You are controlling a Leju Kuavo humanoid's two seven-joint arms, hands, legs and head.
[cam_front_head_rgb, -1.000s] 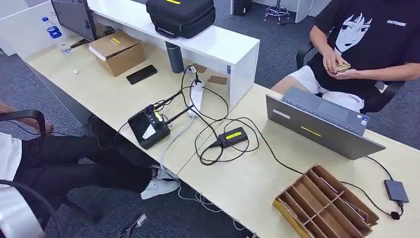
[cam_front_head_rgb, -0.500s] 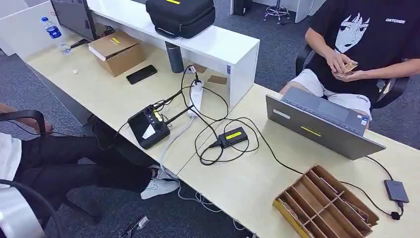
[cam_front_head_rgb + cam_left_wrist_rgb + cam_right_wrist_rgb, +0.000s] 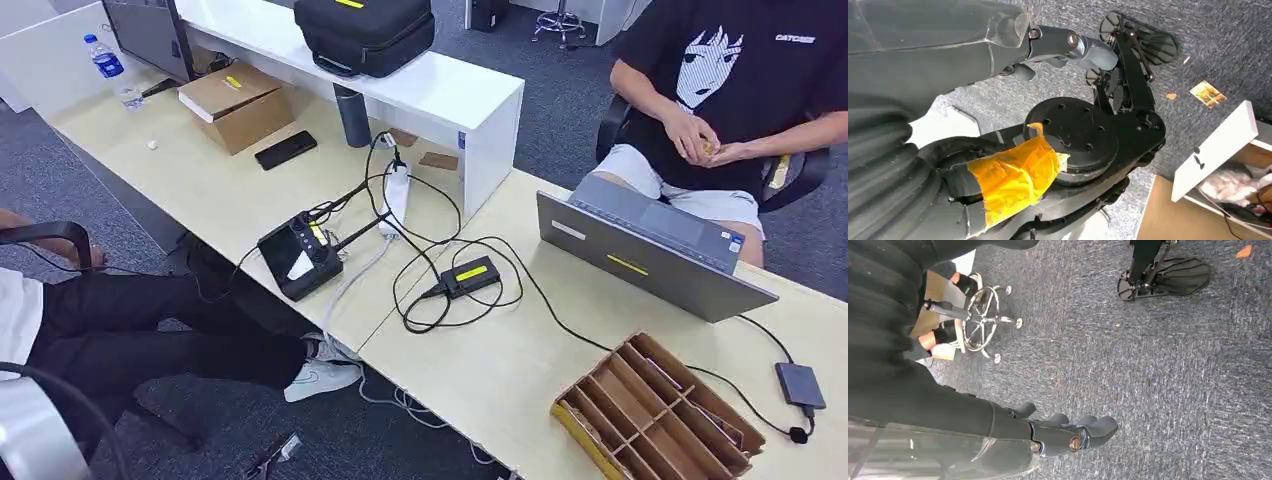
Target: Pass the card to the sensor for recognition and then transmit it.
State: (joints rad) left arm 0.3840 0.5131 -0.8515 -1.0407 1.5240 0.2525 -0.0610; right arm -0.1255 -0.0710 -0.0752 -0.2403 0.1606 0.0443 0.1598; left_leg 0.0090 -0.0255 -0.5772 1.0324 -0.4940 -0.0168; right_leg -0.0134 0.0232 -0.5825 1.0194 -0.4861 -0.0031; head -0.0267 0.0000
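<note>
The person across the bench is drawing both hands in closer to the body than a second ago, and the small stack that was showing between them is now mostly covered by the fingers. That stack looks to me like the cards [image 3: 708, 148], so the task's thing is sitting in the person's grip, well apart from me, and I cannot tell how many are there.

The little black box with the yellow label [image 3: 470, 275], which I am taking for the sensor, is lying cabled on the bench [image 3: 520, 370] with nothing resting on it. Near my side, the divided cardboard tray [image 3: 650, 410] is standing at the bench edge; what its slots are holding is too small to tell.

My left hand [image 3: 1068, 47] is hanging down over the carpet, fingers loose and apart, holding nothing. My right hand [image 3: 1068, 432] is hanging the same way, fingers slack, nothing in them. One stray card [image 3: 1208, 93] is lying on the floor.

I am judging that this fits two stages: a card waiting to be given to me for reading, or one already read and passed over to the person. The pictures are not settling which.
</note>
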